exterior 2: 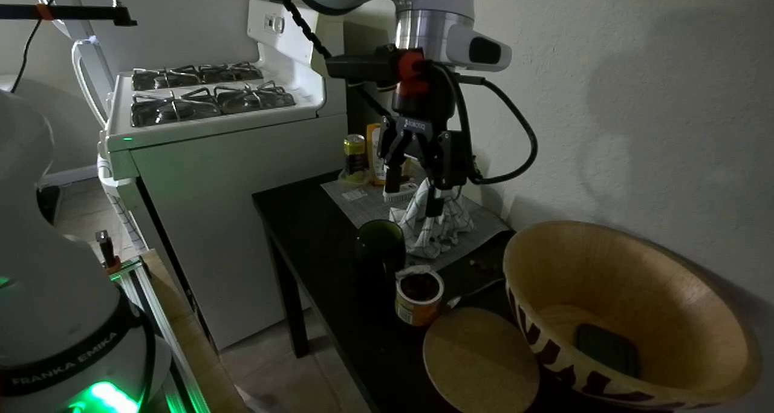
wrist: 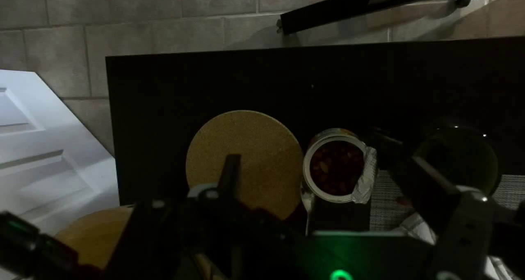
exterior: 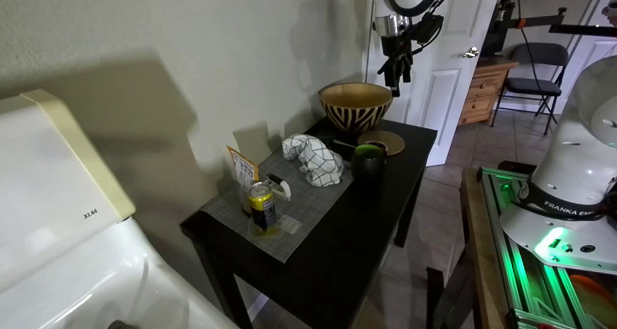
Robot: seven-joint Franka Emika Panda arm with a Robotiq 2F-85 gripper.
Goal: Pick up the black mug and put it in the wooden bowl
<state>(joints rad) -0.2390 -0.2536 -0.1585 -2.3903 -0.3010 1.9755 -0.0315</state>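
Note:
The black mug (exterior: 368, 167) is a dark cylinder with a green inside, standing upright on the black table. It also shows in an exterior view (exterior 2: 380, 259) and, very dark, at the right of the wrist view (wrist: 459, 161). The wooden bowl (exterior: 355, 117) has dark-and-light stripes outside and stands at the table's end; it also shows large in an exterior view (exterior 2: 671, 292). Its edge shows at the wrist view's lower left (wrist: 98, 235). My gripper (exterior 2: 413, 196) is open and empty, high above the table; in the wrist view its fingers (wrist: 309, 151) are spread.
A flat tan disc (exterior 2: 481, 358) lies beside the bowl. An opened can (exterior 2: 419, 295) stands between disc and mug, with a spoon (wrist: 307, 202) beside it. A checked cloth (exterior: 315, 160), a yellow can (exterior: 263, 208) and a brush (exterior: 279, 187) are on the grey mat. A dark green object (exterior 2: 606, 349) lies inside the bowl.

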